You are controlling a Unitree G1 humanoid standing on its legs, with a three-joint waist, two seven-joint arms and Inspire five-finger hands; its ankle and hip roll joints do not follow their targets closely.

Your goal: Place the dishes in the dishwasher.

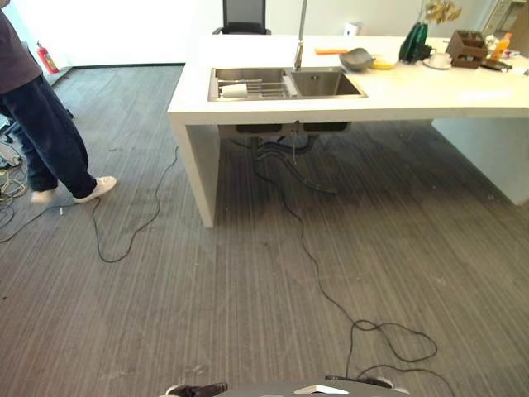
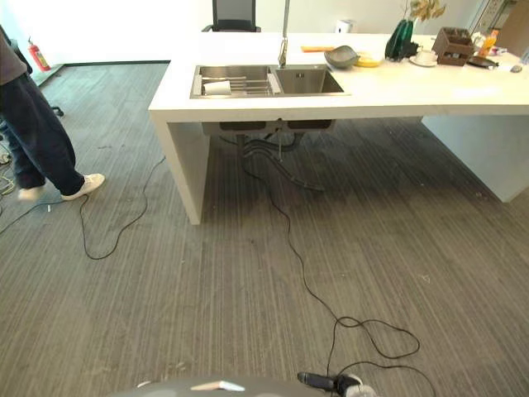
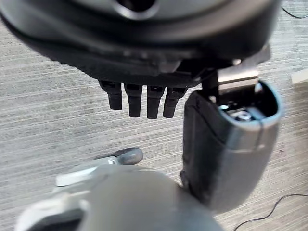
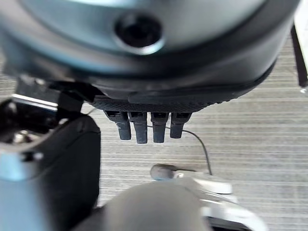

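across the carpet, one white counter [image 1: 397,91] holds one double sink [image 1: 326,83]; one white cup [image 1: 235,88] lies on the rack in its left basin, one grey bowl [image 1: 356,58] sits beside the faucet [image 1: 300,37] (one cup on a saucer [image 1: 436,60] farther right). my left hand [image 3: 144,98] and right hand [image 4: 147,125] hang with fingers straight, empty. one person [image 1: 41,124] stands at left.

We look across grey striped carpet [image 1: 248,289] to a white desk [image 1: 430,91] with a steel sink [image 1: 285,83] and tap [image 1: 301,37] set into it. A black chair [image 1: 245,16] stands behind it, against a brightly lit pale wall [image 1: 124,29]. A person [image 1: 41,124] stands at left, near a fire extinguisher [image 1: 47,58].
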